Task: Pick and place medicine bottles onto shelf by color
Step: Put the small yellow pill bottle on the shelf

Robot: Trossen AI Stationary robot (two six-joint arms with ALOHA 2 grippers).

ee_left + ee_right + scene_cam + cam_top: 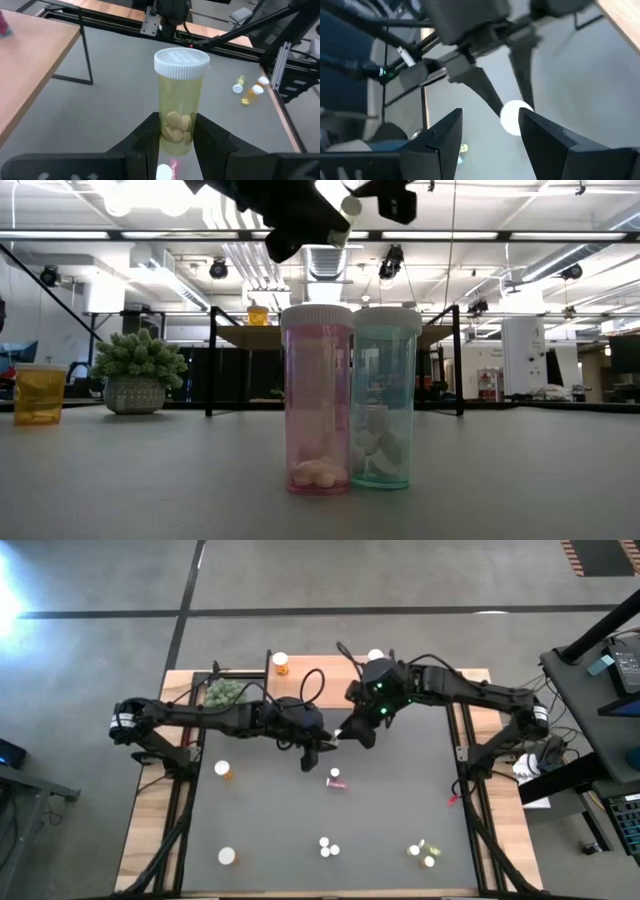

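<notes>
We're pinching a yellow bottle (pixel 180 105) in the left gripper (pixel 172 145), held above mid-mat. The right gripper (pixel 487 131), fingers spread, is facing its white cap, probably for a handover toward the shelf (pixel 300 670) at the mat's far edge.

Setting: an industrial lab or workshop hall where I am stationed. Evidence: exposed ceiling ducts (pixel 250 265) and hanging spot lamps (pixel 218 268) above long light strips; a bare concrete floor (pixel 400 575) marked with dark lines; my dark grey work mat (pixel 390 810) on a wooden bench top (pixel 150 820); black metal framing (pixel 178 810) along the bench sides; an adjacent desk (pixel 590 680) with equipment and trailing cables (pixel 545 755); pale machinery (pixel 520 355) far across the room.
</notes>
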